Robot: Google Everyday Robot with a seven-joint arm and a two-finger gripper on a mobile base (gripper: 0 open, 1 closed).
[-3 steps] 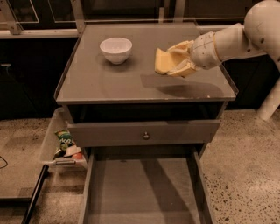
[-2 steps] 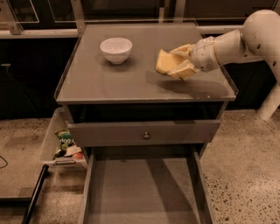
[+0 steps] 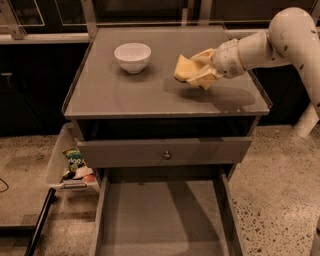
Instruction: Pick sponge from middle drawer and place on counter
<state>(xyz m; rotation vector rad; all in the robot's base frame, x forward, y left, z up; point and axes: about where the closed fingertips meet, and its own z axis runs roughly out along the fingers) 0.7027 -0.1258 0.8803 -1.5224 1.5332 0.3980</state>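
The counter was a flat, matte grey square top with a thin rim, dimly lit and backed by dark glass-fronted cabinets. A white bowl stood on its rear left part. To the bowl's right, well apart from it, the gripper reached in from the right on a white arm, its pale fingers closed on the sponge. The sponge was a pale-yellow block held tilted over the right half of the counter, apparently just off the surface, with a shadow on the grey top below and to the right of it. Under the counter a grey drawer front with a small round knob sat nearly shut. Below that, the middle drawer was pulled far out toward the camera, its plain floor bare between thin side walls. The room's floor was speckled stone. On it, left of the cabinet, stood a clear plastic bin with a few colourful packets inside.
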